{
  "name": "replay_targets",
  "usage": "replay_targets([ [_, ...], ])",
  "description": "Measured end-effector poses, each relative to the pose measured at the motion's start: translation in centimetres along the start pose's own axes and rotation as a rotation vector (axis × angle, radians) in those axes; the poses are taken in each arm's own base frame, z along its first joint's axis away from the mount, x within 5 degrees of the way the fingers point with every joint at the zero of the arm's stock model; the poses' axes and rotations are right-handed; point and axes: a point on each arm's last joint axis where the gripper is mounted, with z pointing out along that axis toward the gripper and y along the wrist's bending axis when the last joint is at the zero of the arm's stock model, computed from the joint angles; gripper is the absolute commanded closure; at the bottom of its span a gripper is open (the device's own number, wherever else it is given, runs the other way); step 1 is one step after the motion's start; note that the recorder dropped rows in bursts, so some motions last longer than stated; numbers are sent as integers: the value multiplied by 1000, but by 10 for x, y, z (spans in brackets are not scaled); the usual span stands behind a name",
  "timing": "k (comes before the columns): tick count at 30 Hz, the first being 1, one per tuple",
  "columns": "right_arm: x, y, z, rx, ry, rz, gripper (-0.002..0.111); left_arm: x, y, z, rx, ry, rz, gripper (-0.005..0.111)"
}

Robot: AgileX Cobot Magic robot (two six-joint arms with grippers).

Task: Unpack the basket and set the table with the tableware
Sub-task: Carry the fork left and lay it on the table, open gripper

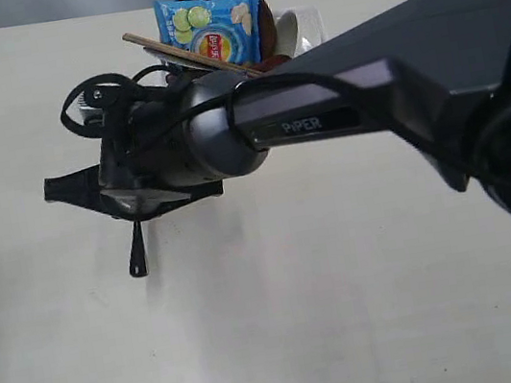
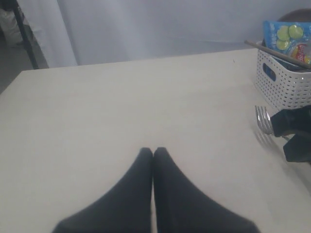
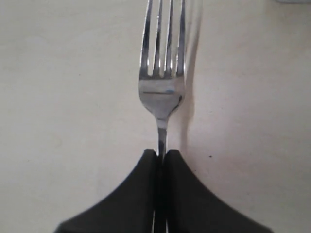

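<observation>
My right gripper is clenched on the neck of the steel fork, tines pointing away low over the cream bench. My left gripper is pressed closed, empty. The white basket stands near the fork, holding a blue chip bag.

The basket is cut off by the left wrist view's edge, and in the exterior view the right arm hides nearly all of it. The fork loses its tine tips past the right wrist view's edge. Its handle sticks out past the closed jaws of the right gripper.
</observation>
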Motion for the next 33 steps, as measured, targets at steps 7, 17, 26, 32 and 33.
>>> replay_targets([
  [7, 4, 3, 9, -47, 3, 27, 109, 0, 0, 0, 0, 0, 0, 107],
  [17, 36, 19, 1, -22, 28, 19, 109, 0, 0, 0, 0, 0, 0, 107],
  [26, 45, 20, 2, 7, 23, -13, 109, 0, 0, 0, 0, 0, 0, 107],
  [32, 42, 19, 3, 3, 21, -3, 109, 0, 0, 0, 0, 0, 0, 107],
  [33, 42, 19, 4, 4, 22, -4, 109, 0, 0, 0, 0, 0, 0, 107],
])
